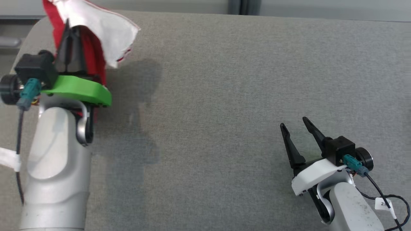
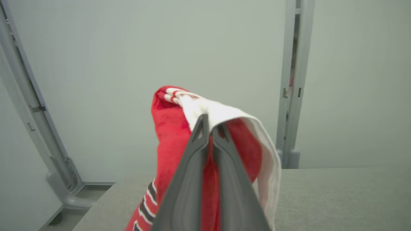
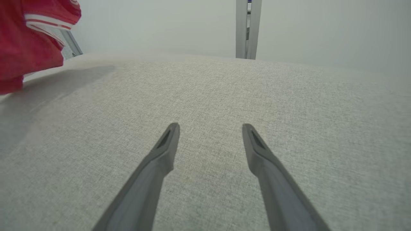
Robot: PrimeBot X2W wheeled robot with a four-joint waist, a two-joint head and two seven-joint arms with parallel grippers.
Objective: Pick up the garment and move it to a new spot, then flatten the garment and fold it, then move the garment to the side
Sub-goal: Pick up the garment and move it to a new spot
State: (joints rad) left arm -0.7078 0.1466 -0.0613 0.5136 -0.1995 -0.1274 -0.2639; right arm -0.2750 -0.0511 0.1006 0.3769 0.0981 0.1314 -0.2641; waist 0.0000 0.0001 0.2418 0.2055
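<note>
Head view shows the left pincer (image 1: pixel 68 29) raised over the far left corner of the grey surface (image 1: pixel 224 96), with the garment (image 1: pixel 106 29) hanging from it. The garment is red with a white part and some striped trim. In the left wrist view the two fingers are pressed together on a fold of the cloth (image 2: pixel 170 128), and the rest falls down on both sides of them. The right pincer (image 1: pixel 293 122) waits low at the near right, well apart from the garment. Its fingers are spread and nothing is between them.

I judge that the step in hand is the carry to a new spot. To do it well, the left pincer should hold its clamp firm and stay high, because the right wrist view shows the lower edge of the cloth (image 3: pixel 29 48) close to the surface, and I cannot tell if it touches. A slow move toward the open middle would keep the cloth from swinging. When lowering, it is better to let the hanging end land first, so the cloth lays out and does not make a heap. The right pincer could then take a free edge.
</note>
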